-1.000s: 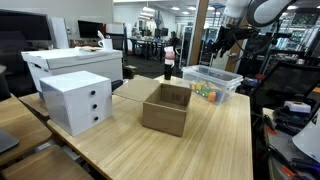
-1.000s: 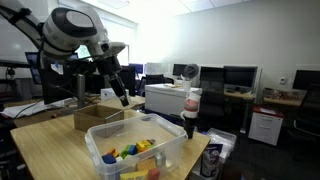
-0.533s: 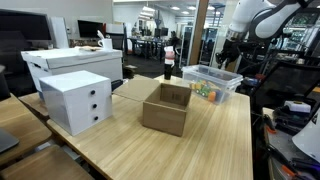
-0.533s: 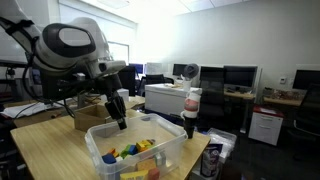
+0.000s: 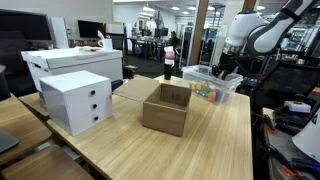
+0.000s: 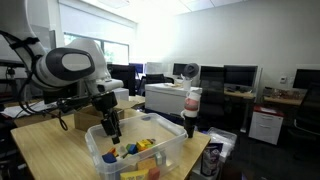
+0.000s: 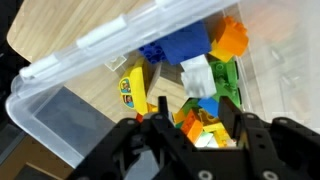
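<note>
A: Entry. Toy blocks: where do they lie against the pincer?

B: Directly beneath it and a little ahead, heaped in one end of the clear bin. In the wrist view an orange, yellow and green cluster shows in the gap between the fingers. A white block, a blue block and an orange block lie further ahead. A yellow block sits off to one side.

A: Jaws?

B: Partly apart, with a plain gap. Neither pad touches a block. Nothing looks clamped.

A: Long axis?

B: The heap has none; the blocks lie jumbled at all angles. The bin's long rim runs on a slant across the wrist view, so the fingers' opening line crosses it at an angle.

A: Height?

B: In an exterior view the pincer points down at a slight tilt with its tips inside the bin's walls, about at rim level. Hard to place closer than that.

A: What stands nearby?

B: The bin wall is the closest obstacle, just beside the fingers. A bottle stands upright past the bin's end, just beside it. A cardboard box, open at the top, sits well apart along the table, and a white drawer unit stands beyond that. There is only the one arm, so no question of which is nearer.
</note>
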`<state>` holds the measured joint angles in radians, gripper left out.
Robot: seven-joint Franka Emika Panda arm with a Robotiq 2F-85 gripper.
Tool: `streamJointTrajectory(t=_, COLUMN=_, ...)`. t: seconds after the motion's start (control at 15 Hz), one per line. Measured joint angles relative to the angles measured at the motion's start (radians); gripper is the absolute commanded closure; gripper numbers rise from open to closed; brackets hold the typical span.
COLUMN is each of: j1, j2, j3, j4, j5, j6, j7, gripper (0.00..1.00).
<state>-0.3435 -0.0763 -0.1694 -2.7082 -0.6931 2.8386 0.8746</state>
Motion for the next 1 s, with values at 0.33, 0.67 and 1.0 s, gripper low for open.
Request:
streamJointTrajectory(t=0.33, j1=0.026, j2=-0.045, j3=0.049, j4=-0.008, j5=-0.110, j6=-0.017, j7=0.013, gripper=0.00)
streamJointTrajectory(t=0.67, j1=0.125, j2=-0.185, j3=0.124, j4=-0.069, j5=-0.121, j6=-0.060, j7=-0.029, gripper=0.00)
streamJointTrajectory(t=1.0, j1=0.295, j2=-0.260, j3=0.123, j4=-0.061, j5=-0.097, j6=-0.077, j7=-0.083, gripper=0.00)
